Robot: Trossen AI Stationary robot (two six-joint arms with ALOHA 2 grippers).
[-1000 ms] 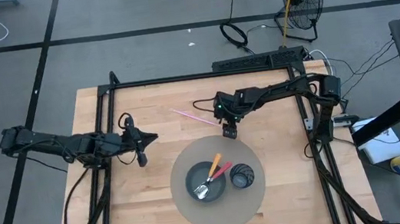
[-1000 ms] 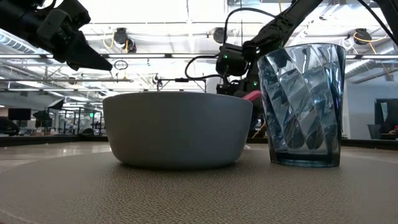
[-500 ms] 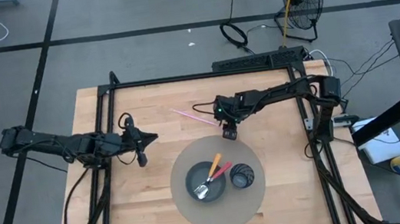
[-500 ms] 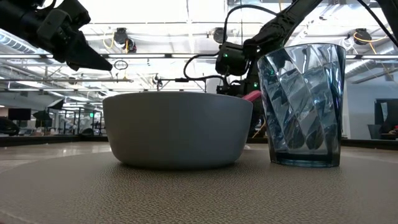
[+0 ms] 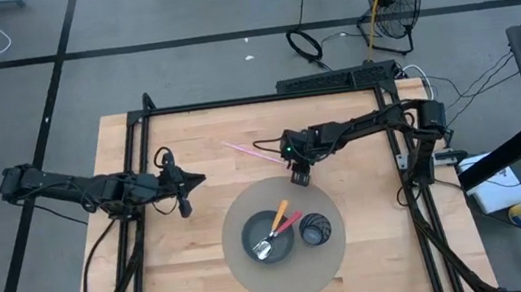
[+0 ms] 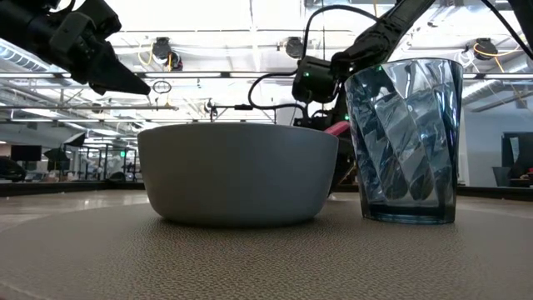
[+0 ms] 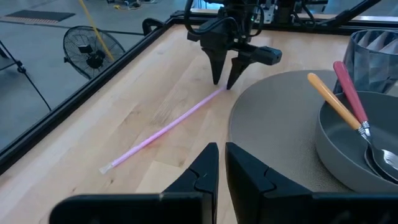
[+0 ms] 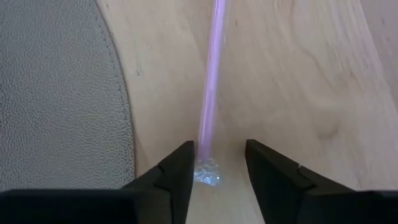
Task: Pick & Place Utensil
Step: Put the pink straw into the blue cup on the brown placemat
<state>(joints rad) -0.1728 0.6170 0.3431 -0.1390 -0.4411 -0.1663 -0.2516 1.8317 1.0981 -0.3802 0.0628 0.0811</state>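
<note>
A thin pink straw point(image 5: 253, 153) lies flat on the wooden table, just beyond the round grey mat point(image 5: 258, 277). My right gripper point(image 5: 298, 174) points down over the straw's end nearest the mat and is open. In the right wrist view its fingers stand on either side of that end point(image 8: 206, 163) without touching it. The left wrist view shows the same gripper point(image 7: 224, 81) at the straw point(image 7: 168, 127). My left gripper point(image 5: 201, 180) is shut and hovers above the table to the left of the mat.
On the mat stand a grey bowl point(image 5: 260, 237) and a blue ribbed glass point(image 5: 316, 229) to its right. The bowl holds an orange-handled utensil point(image 7: 333, 99) and a pink-handled one point(image 7: 349, 90). A black frame runs along the table's edges.
My right arm's wrist has shifted slightly toward the near edge over the straw's end nearest the mat. The straw, the bowl and the glass have stayed where they were.
</note>
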